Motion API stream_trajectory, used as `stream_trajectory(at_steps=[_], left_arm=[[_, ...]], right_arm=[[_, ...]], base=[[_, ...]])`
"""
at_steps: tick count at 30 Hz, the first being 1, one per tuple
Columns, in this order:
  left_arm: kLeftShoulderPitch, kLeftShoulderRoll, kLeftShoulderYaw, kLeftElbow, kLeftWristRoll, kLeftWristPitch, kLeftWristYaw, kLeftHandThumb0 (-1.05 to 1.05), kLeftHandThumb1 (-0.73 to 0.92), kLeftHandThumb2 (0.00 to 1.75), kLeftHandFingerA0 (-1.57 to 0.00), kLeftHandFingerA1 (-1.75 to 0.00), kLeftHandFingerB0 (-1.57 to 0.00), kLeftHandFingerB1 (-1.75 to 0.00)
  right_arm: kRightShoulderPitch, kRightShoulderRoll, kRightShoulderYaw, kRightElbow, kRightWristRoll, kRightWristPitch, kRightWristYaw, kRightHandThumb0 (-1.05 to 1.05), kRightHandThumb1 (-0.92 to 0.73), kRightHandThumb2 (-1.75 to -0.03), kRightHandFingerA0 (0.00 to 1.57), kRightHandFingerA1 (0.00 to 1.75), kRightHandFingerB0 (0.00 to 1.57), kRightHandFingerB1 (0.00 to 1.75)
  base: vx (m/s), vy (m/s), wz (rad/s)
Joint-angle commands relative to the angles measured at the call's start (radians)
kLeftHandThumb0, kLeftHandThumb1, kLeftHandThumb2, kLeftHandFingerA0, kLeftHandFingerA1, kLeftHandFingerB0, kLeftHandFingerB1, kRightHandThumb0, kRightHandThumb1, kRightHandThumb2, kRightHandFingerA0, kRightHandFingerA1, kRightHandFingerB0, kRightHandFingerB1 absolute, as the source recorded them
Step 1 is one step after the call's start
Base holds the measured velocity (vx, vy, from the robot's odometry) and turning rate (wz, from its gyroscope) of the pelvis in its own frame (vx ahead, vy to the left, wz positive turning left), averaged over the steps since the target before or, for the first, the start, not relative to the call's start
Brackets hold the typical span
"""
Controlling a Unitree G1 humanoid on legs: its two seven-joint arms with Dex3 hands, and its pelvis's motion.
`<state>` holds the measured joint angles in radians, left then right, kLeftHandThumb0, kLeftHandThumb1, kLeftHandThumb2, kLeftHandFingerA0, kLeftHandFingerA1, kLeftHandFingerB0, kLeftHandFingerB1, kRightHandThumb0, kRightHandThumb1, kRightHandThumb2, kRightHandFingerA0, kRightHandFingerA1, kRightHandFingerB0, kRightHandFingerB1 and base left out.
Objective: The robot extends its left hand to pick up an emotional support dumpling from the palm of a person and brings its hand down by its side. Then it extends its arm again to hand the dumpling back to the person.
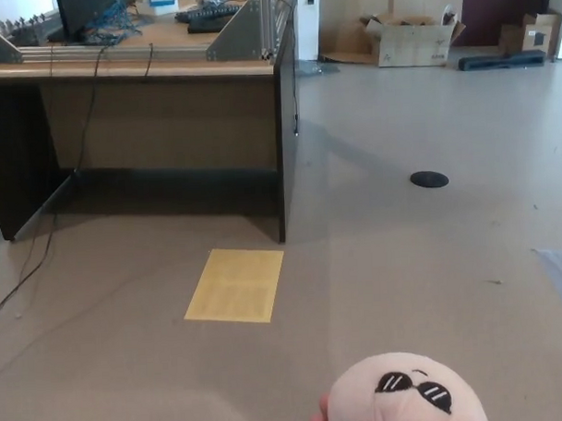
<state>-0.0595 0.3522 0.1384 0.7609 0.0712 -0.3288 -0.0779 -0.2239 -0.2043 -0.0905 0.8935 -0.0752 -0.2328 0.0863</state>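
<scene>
With neither robot hand in view, you risk reaching blind and knocking the pale pink plush dumpling with black sunglasses [407,394] off the person's fingertips [318,420].

At the bottom of the frame, the dumpling [405,393] looks like soft, matt pale-pink plush with glossy-black printed sunglasses. My floor [403,262] is smooth, matt grey. A yellow sheet [236,284] on it looks like paper. At upper left, the worktop [128,70] is light wood over dark panels, carrying brushed metal brackets [242,27]. At upper right, boxes [413,38] look like cardboard.
</scene>
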Motion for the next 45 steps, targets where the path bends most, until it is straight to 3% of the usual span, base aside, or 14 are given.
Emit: stream_trajectory(at_steps=[1, 3, 7, 8, 9, 16, 19, 22, 28, 30, 31, 38, 39, 45], left_arm=[[-0.009, 0.025, 0.067, -0.001, -0.093, -0.170, -0.062, -0.50, 0.65, 0.59, -0.38, -0.41, -0.30, -0.33], [-0.018, 0.034, 0.082, -0.016, -0.109, -0.172, -0.085, -0.49, 0.58, 0.57, -0.36, -0.39, -0.28, -0.32], [-0.060, 0.096, 0.112, -0.155, -0.153, -0.138, -0.165, -0.55, 0.45, 0.67, -0.30, -0.44, -0.22, -0.37], [-0.079, 0.119, 0.118, -0.210, -0.185, -0.114, -0.206, -0.48, 0.46, 0.54, -0.25, -0.35, -0.19, -0.28], [-0.122, 0.170, 0.123, -0.293, -0.239, -0.084, -0.287, -0.29, 0.28, 0.85, -0.02, -0.49, 0.00, -0.47], [-0.386, 0.428, 0.091, -0.649, -0.408, 0.147, -0.559, -0.32, 0.18, 0.80, 0.00, -0.48, 0.00, -0.48], [-0.513, 0.514, 0.041, -0.766, -0.445, 0.289, -0.630, -0.53, 0.36, 0.75, -0.04, -0.39, -0.04, -0.32], [-0.673, 0.561, -0.039, -0.827, -0.428, 0.365, -0.704, -0.31, 0.13, 0.77, 0.00, -0.49, 0.00, -0.47], [-0.946, 0.546, -0.198, -0.915, -0.394, 0.504, -0.802, -0.49, 0.33, 0.77, 0.00, -0.35, -0.08, -0.40], [-1.031, 0.509, -0.256, -0.928, -0.346, 0.488, -0.824, -0.67, 0.41, 0.54, -0.07, -0.25, -0.11, -0.27], [-1.059, 0.495, -0.281, -0.941, -0.335, 0.507, -0.832, -0.72, 0.42, 0.54, -0.01, -0.27, -0.12, -0.28], [-1.188, 0.417, -0.405, -1.004, -0.342, 0.605, -0.876, -0.68, 0.41, 0.54, -0.04, -0.29, -0.11, -0.25], [-1.247, 0.379, -0.474, -1.014, -0.330, 0.642, -0.917, -0.62, 0.37, 0.81, 0.00, -0.23, -0.07, -0.27], [-1.349, 0.299, -0.595, -1.007, -0.311, 0.689, -0.975, -0.65, 0.41, 0.83, 0.00, -0.11, -0.05, -0.26]], right_arm=[[-0.017, -0.034, -0.030, 0.037, 0.035, -0.147, 0.024, -0.56, -0.51, -0.82, 0.66, 0.58, 0.36, 0.46], [-0.021, -0.036, -0.028, 0.043, 0.030, -0.155, 0.020, -0.48, -0.62, -0.59, 0.72, 0.46, 0.43, 0.34], [-0.035, -0.042, -0.030, 0.059, 0.030, -0.171, 0.027, -0.49, -0.62, -0.59, 0.72, 0.46, 0.42, 0.34], [-0.039, -0.042, -0.035, 0.066, 0.037, -0.177, 0.033, -0.54, -0.51, -0.82, 0.63, 0.58, 0.36, 0.46], [-0.043, -0.042, -0.038, 0.074, 0.040, -0.186, 0.033, -0.55, -0.50, -0.82, 0.63, 0.58, 0.37, 0.47], [-0.051, -0.037, -0.047, 0.082, 0.045, -0.175, 0.028, -0.47, -0.61, -0.59, 0.72, 0.46, 0.44, 0.34], [-0.055, -0.037, -0.048, 0.083, 0.042, -0.175, 0.020, -0.47, -0.61, -0.59, 0.74, 0.46, 0.44, 0.34], [-0.059, -0.037, -0.052, 0.087, 0.049, -0.182, 0.032, -0.48, -0.60, -0.58, 0.74, 0.47, 0.42, 0.34], [-0.051, -0.029, -0.057, 0.082, 0.053, -0.180, 0.029, -0.48, -0.61, -0.59, 0.74, 0.47, 0.43, 0.34], [-0.048, -0.027, -0.058, 0.083, 0.055, -0.188, 0.029, -0.48, -0.60, -0.58, 0.71, 0.47, 0.41, 0.34], [-0.046, -0.027, -0.056, 0.084, 0.051, -0.187, 0.028, -0.55, -0.51, -0.82, 0.65, 0.58, 0.35, 0.46], [-0.021, -0.026, -0.037, 0.080, 0.025, -0.202, 0.015, -0.45, -0.60, -0.58, 0.76, 0.48, 0.40, 0.33], [-0.011, -0.028, -0.035, 0.079, 0.024, -0.203, 0.020, -0.49, -0.62, -0.59, 0.71, 0.48, 0.39, 0.33], [-0.008, -0.028, -0.023, 0.077, -0.002, -0.201, -0.018, -0.54, -0.51, -0.82, 0.63, 0.59, 0.35, 0.46]], base=[[0.00, 0.000, 0.00], [0.00, 0.000, 0.00], [0.00, 0.000, 0.00], [0.00, 0.000, 0.00], [0.00, 0.000, 0.00], [0.00, 0.000, 0.00], [0.00, 0.000, 0.00], [0.00, 0.000, 0.00], [0.00, 0.000, 0.00], [0.00, 0.000, 0.00], [0.00, 0.000, 0.00], [0.00, 0.000, 0.00], [0.00, 0.000, 0.00], [0.00, 0.000, 0.00]])
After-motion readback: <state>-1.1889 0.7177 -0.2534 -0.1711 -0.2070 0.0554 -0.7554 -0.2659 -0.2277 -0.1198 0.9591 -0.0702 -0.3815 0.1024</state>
